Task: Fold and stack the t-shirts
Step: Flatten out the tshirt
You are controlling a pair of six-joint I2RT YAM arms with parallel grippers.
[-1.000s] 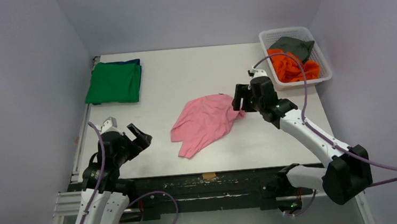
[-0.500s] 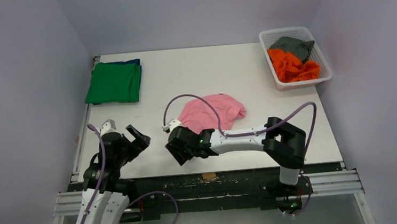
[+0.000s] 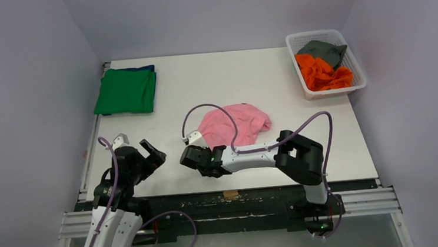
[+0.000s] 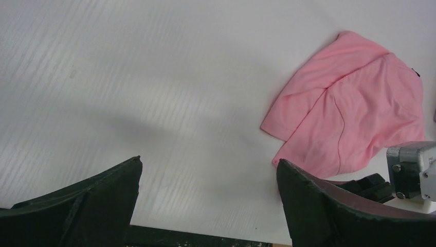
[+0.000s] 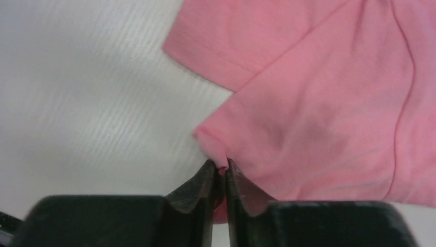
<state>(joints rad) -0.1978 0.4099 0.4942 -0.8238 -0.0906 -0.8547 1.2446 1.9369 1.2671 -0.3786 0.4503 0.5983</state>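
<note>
The light pink t-shirt (image 3: 237, 124) (image 4: 355, 113) (image 5: 319, 103) lies crumpled at mid-table. My right gripper (image 3: 202, 156) (image 5: 221, 165) is at its near-left edge, shut on a corner of the pink cloth; a small fold sticks out between the fingertips. The right arm lies low across the front of the table and hides the shirt's near edge. My left gripper (image 3: 138, 143) (image 4: 208, 162) hangs open over bare table to the left of the shirt, holding nothing. A folded green t-shirt (image 3: 125, 91) rests on a dark blue one (image 3: 148, 67) at the back left.
A white mesh basket (image 3: 356, 83) at the back right corner holds an orange t-shirt (image 3: 322, 74) and a grey one (image 3: 323, 50). The right arm's purple cable (image 3: 203, 108) loops above the pink shirt. The table's front edge runs just below both grippers.
The right arm swung from the pink shirt's right end round to its near-left side, and the shirt now lies more bunched. The right jaws closed on its corner. The left arm stayed still.
</note>
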